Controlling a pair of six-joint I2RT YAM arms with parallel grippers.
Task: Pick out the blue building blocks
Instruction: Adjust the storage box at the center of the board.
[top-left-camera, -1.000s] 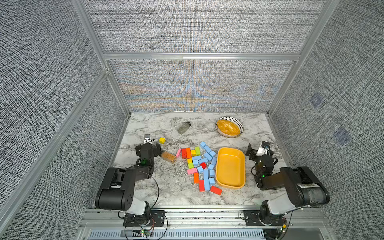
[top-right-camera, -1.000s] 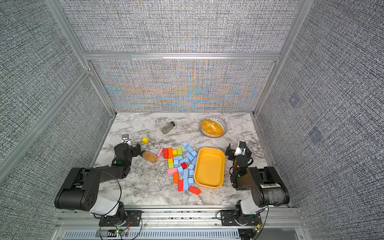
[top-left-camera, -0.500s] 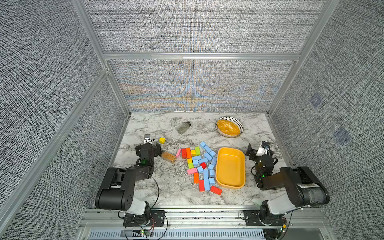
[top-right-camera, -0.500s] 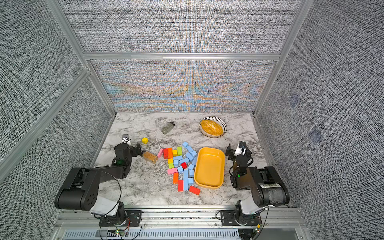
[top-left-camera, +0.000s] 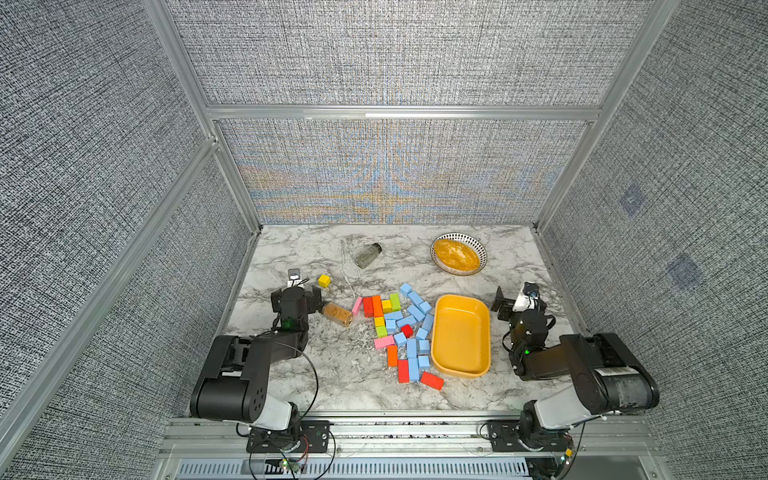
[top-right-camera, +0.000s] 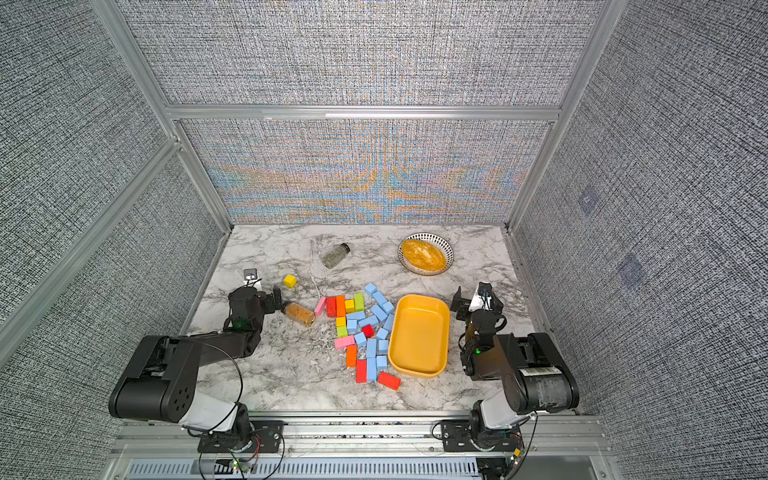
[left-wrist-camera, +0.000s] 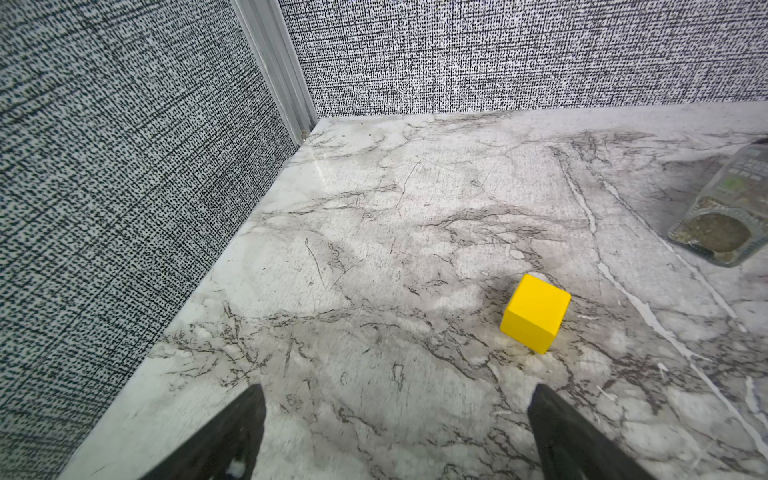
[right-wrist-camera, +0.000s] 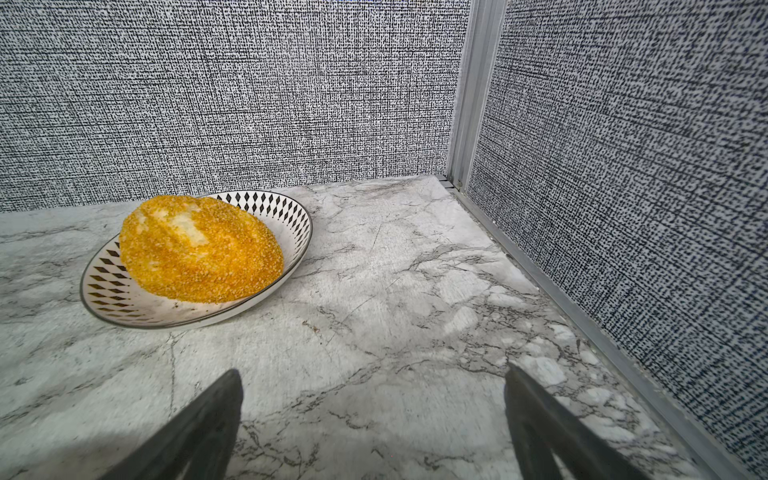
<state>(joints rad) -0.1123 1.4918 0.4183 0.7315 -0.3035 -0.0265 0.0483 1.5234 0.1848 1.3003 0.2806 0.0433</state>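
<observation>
Blocks in matte sky-blue, some cubes and some longer bars, lie loose in a mixed heap near the middle of the grey-veined white marble tabletop. In both top views these blue building blocks run in a ragged band along the left long side of the empty yellow rounded-rectangle plastic tray, the nearest ones touching or just beside its wall. Among them sit red, orange, yellow, green and pink wooden blocks of like size, with one red bar at the heap's near end. A small glass jar of amber grains lies on its side left of the heap, just beside the left gripper, whose two dark fingers are spread wide over bare marble with nothing between them. A lone yellow cube stands ahead of it, and a clear glass jar of greenish herbs lies farther back. The right gripper, right of the tray, is likewise spread wide and holds nothing. It faces a white diamond-patterned ceramic plate bearing a golden crumbed bread roll.
</observation>
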